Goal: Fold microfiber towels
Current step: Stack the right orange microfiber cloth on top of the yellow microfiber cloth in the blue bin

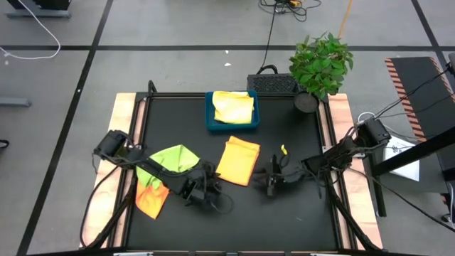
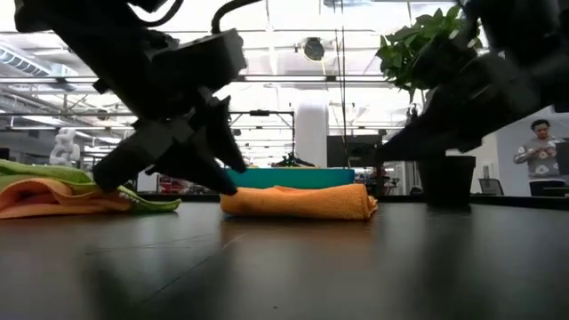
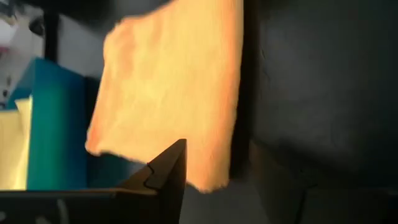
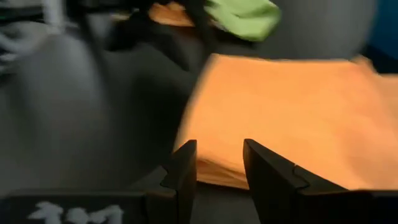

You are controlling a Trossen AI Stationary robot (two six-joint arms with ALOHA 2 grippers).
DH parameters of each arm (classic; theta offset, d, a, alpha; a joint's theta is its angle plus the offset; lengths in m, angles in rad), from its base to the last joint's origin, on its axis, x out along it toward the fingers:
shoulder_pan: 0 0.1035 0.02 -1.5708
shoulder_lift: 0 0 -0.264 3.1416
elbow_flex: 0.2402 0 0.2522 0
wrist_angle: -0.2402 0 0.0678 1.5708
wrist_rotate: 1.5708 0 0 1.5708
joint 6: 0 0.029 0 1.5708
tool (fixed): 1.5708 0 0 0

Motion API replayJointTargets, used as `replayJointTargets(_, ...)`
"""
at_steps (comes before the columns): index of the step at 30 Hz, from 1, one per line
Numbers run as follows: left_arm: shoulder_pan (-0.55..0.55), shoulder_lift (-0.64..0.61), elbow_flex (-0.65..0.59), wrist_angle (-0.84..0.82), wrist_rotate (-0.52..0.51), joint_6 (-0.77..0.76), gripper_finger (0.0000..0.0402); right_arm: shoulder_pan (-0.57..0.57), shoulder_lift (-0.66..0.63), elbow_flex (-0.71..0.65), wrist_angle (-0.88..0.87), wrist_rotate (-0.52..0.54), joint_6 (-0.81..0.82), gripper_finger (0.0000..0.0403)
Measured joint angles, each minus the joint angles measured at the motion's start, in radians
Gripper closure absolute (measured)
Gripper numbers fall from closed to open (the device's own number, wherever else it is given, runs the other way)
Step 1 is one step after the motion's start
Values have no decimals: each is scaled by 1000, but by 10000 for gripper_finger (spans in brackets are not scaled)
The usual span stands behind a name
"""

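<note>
Likely lab: taped concrete floor [image 1: 178, 28], ceiling trusses [image 2: 293, 84], cables [image 1: 270, 32].

Folded orange towel right in front of your left wrist cam

You've got the orange towel [image 3: 168, 93] lying flat on the dark table [image 3: 317, 93], with one dark finger [image 3: 165, 177] of the left gripper poking up over its near edge. Off to the side sits the blue tray [image 3: 56, 124] with a yellow towel [image 3: 12, 146] in it.
</note>
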Motion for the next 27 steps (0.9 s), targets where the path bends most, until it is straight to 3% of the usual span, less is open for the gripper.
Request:
replayJointTargets(8,50,22,1,305,131,151,228,27,7,3,51,-74,-102,246)
replayJointTargets(14,79,66,2,405,207,153,193,46,107,23,184,-74,-208,196)
replayJointTargets(20,81,90,0,426,174,121,148,42,262,114,182,-67,-287,171)
replayJointTargets(27,74,89,1,465,166,64,137,47,311,141,108,65,-363,176)
